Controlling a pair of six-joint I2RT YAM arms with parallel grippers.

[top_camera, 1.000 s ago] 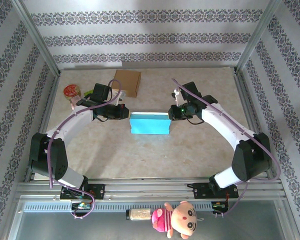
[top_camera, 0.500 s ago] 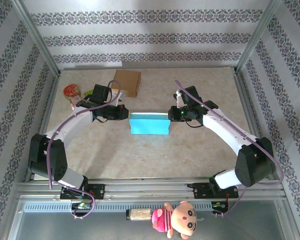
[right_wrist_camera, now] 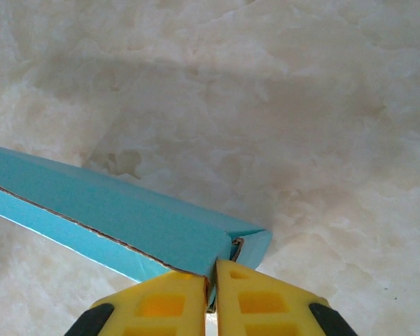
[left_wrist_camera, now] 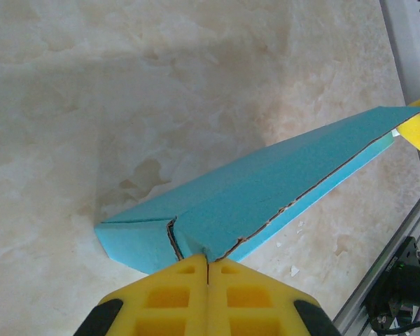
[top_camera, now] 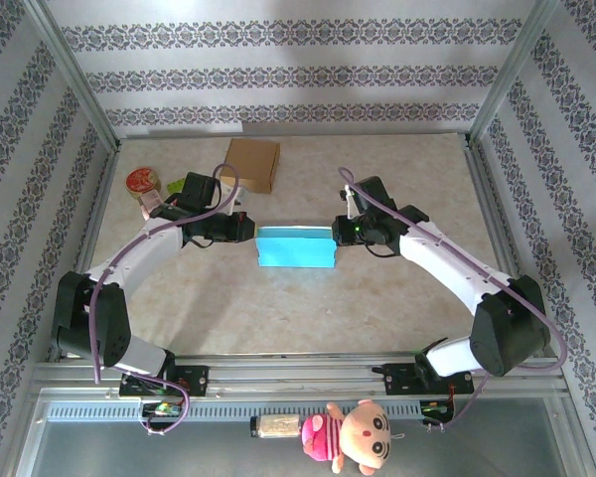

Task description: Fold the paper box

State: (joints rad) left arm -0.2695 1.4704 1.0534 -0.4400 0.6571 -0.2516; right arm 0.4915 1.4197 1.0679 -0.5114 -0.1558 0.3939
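Observation:
The paper box (top_camera: 296,247) is blue cardboard, partly folded, standing on the middle of the table between both arms. My left gripper (top_camera: 250,230) is at its left end; its yellow fingers (left_wrist_camera: 175,294) are pressed together on the box's edge (left_wrist_camera: 217,210) by a torn corner fold. My right gripper (top_camera: 338,231) is at the right end, its yellow fingers (right_wrist_camera: 266,301) pinching a thin wall of the box (right_wrist_camera: 126,210) between them. The box's long brown-edged seam runs from one gripper to the other.
A brown cardboard box (top_camera: 252,162) lies at the back of the table, left of centre. A red-topped round tin (top_camera: 142,181) sits at the back left. Metal frame rails (top_camera: 89,229) border the table. A plush doll (top_camera: 356,433) lies below the front rail.
Both grippers have barely moved, with the box still between them. The right arm's elbow has moved slightly outward. Both grips stay the same.

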